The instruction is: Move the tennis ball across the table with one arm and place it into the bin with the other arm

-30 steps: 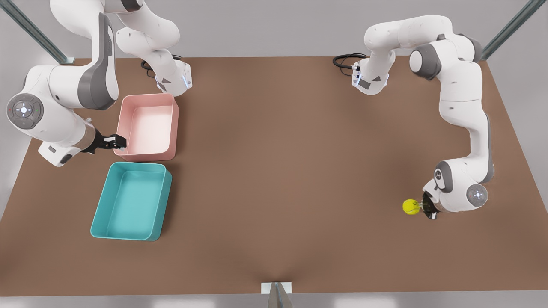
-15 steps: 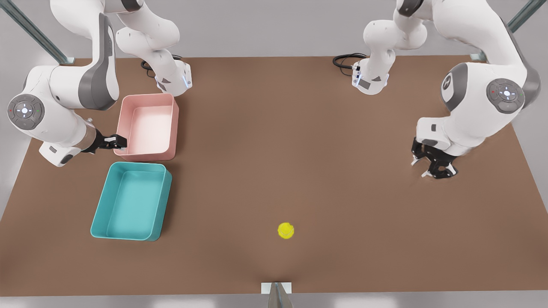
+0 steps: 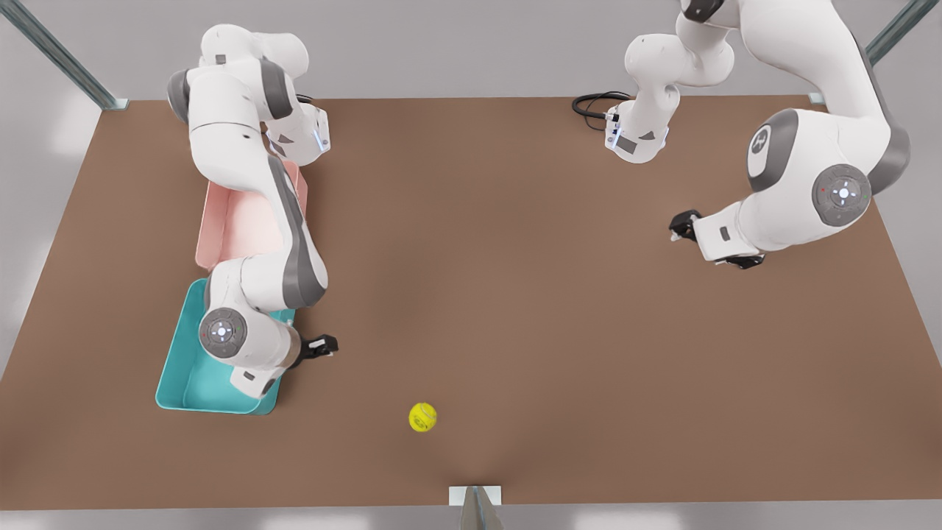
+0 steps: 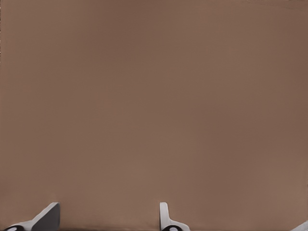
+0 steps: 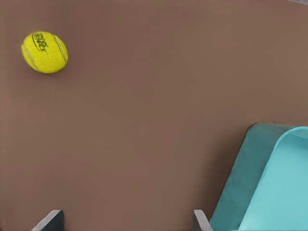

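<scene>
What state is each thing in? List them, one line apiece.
tennis ball: loose on the table, held by nothing, outside the bin.
bin: upright, open top, partly hidden under the right arm.
pink tub: upright, partly hidden by that arm.
right gripper: fingers open, beside the bin, apart from the ball.
left gripper: fingers open, holding nothing, waiting at the front view's right.

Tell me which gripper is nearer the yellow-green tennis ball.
Right. The right gripper hovers beside the teal plastic bin, just up-left of the yellow-green tennis ball in the front view. The left gripper waits far across the brown table.
</scene>
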Motion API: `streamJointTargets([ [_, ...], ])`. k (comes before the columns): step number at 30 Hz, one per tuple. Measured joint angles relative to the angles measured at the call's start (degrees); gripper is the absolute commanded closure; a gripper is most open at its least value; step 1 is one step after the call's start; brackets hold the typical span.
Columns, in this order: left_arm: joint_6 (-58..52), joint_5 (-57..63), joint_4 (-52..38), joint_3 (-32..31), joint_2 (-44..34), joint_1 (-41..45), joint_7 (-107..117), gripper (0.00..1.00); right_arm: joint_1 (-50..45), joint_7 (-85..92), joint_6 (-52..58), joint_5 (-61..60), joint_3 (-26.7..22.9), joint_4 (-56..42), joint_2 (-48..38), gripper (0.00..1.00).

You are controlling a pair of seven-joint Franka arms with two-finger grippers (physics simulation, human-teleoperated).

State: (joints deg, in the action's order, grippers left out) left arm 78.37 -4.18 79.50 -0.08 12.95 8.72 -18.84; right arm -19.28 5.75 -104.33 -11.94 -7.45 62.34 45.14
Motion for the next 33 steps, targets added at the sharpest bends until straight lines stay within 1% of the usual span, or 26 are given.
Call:
streamJointTargets([
  [2, -0.33, 0.01, 0.0, 0.0, 0.35, 0.05, 2.32, 0.0, -0.64, -0.09, -8.9, -1.94, 2.88, -0.22, 3.63, 0.0],
  [3, -0.46, 0.01, 0.0, 0.0, 0.45, 0.07, 3.38, 0.0, -1.44, -0.14, -13.36, -2.54, 3.53, -0.35, 5.28, 0.0],
  [5, -0.66, 0.03, 0.0, 0.0, 0.53, 0.07, 5.35, 0.0, -2.87, -0.34, -21.58, -3.37, 4.06, -2.07, 9.09, 0.0],
  [10, -0.96, 0.47, -0.03, 0.01, 0.49, 0.08, 9.41, 0.0, -4.73, -1.1, -37.5, -4.12, 4.45, -11.14, 20.61, 0.0],
  [15, -1.09, 0.86, 0.02, 0.08, 1.56, -0.52, 12.49, 0.0, -6.26, -1.71, -49.85, -4.23, 5.65, -14.72, 25.75, 0.0],
  [22, -1.15, 0.97, 0.14, 0.09, 2.1, -1.16, 15.59, 0.0, -7.07, -2.28, -59.54, -4.25, 7.12, -15.64, 29.55, 0.0],
  [29, -1.19, 0.96, 0.17, 0.08, 2.63, -1.35, 17.66, 0.0, -7.93, -2.63, -63.47, -4.2, 7.49, -15.58, 30.78, 0.0],
  [33, -1.18, 0.92, 0.15, 0.09, 2.83, -1.61, 18.53, 0.0, -8.3, -2.76, -64.59, -4.08, 6.91, -15.54, 32.15, 0.0],
])
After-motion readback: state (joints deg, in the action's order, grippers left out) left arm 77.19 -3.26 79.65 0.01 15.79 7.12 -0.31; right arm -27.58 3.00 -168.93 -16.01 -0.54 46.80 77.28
